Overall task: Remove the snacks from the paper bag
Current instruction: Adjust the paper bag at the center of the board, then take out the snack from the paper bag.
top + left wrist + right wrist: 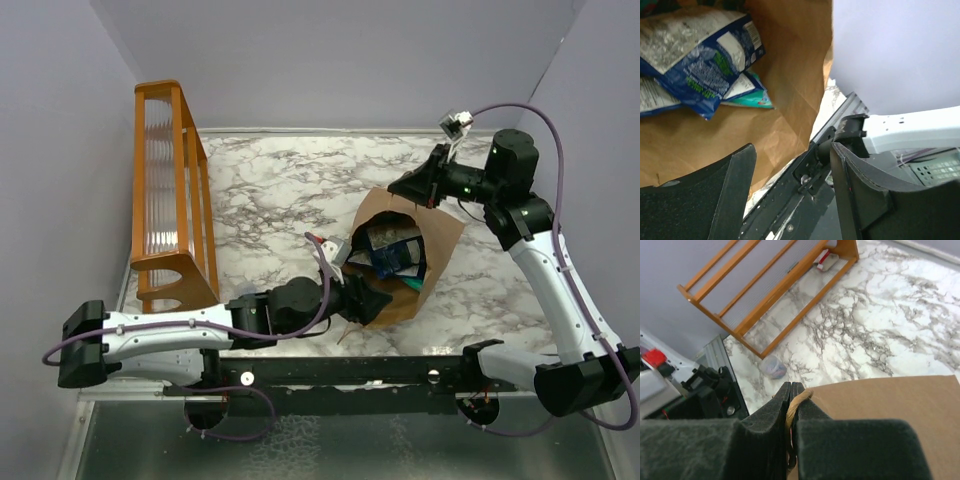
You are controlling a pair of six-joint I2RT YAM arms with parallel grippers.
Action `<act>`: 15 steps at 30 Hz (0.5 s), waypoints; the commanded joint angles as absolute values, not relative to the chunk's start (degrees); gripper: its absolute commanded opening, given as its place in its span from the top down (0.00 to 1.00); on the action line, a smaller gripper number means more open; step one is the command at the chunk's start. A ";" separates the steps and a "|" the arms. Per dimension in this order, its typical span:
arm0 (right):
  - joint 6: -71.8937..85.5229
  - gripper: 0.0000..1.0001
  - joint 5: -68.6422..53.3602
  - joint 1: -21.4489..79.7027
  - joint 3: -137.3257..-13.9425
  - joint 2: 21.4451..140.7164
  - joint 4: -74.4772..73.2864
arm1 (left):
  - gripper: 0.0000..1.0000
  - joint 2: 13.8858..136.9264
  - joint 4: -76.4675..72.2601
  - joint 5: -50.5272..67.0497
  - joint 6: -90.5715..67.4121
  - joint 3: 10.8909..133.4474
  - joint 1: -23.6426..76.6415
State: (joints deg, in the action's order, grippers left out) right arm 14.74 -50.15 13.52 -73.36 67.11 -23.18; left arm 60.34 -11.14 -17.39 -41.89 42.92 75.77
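Observation:
The brown paper bag [432,240] lies on its side mid-table with its mouth toward the near side. Inside it are snacks: a dark blue packet [385,248] and a teal one. In the left wrist view the blue packet [705,60] lies over the teal packet [751,96] on the bag's inner wall [790,75]. My left gripper [368,300] is open and empty at the mouth's near edge [792,150], short of the packets. My right gripper [408,186] is shut on the bag's twisted handle [796,402] at the far edge, holding it up.
An orange wooden rack [170,190] stands at the table's left, also in the right wrist view [775,290]. A small clear round cap [772,366] lies on the marble near the rack's foot. The black base rail [340,372] runs along the near edge.

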 commanded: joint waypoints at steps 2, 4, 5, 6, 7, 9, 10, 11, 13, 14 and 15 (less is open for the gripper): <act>19.81 0.97 -44.93 13.53 -74.51 66.44 -12.82 | 0.33 67.91 -8.12 -31.13 -49.26 45.90 78.45; 20.20 0.97 -44.02 13.54 -74.71 66.40 -12.08 | 0.32 70.68 -4.51 -32.28 -53.75 48.18 77.54; 20.17 0.97 -43.99 13.54 -74.70 66.25 -11.69 | 0.34 71.69 -3.32 -33.42 -56.01 48.77 77.25; 20.21 0.97 -44.20 13.51 -74.53 66.12 -11.34 | 0.36 72.66 -2.29 -35.15 -59.60 49.26 77.10; 20.02 0.97 -44.42 13.53 -74.29 65.95 -11.00 | 0.38 73.53 -1.12 -36.91 -62.59 49.72 77.02; 19.85 0.97 -44.29 13.54 -73.84 65.55 -10.55 | 0.41 75.36 0.21 -39.66 -67.32 50.86 76.99; 19.80 0.97 -44.24 13.54 -73.64 65.56 -10.21 | 0.44 76.73 0.44 -40.38 -68.54 51.85 76.99; 19.84 0.97 -44.33 13.54 -73.53 65.61 -9.93 | 0.46 78.31 1.15 -40.95 -69.27 53.54 76.99; 20.07 0.97 -44.74 13.54 -73.64 65.93 -9.52 | 0.47 82.03 4.08 -41.57 -70.83 57.69 76.99; 20.22 0.97 -44.89 13.49 -73.60 66.04 -9.31 | 0.47 83.86 5.78 -41.81 -72.48 59.57 77.01; 20.35 0.97 -44.94 13.53 -73.58 66.09 -8.90 | 0.47 85.26 7.15 -42.04 -74.52 60.93 76.99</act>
State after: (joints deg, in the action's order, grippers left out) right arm 19.49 -46.13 13.50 -73.32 66.94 -13.17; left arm 80.42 1.21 -37.04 -65.32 54.43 76.97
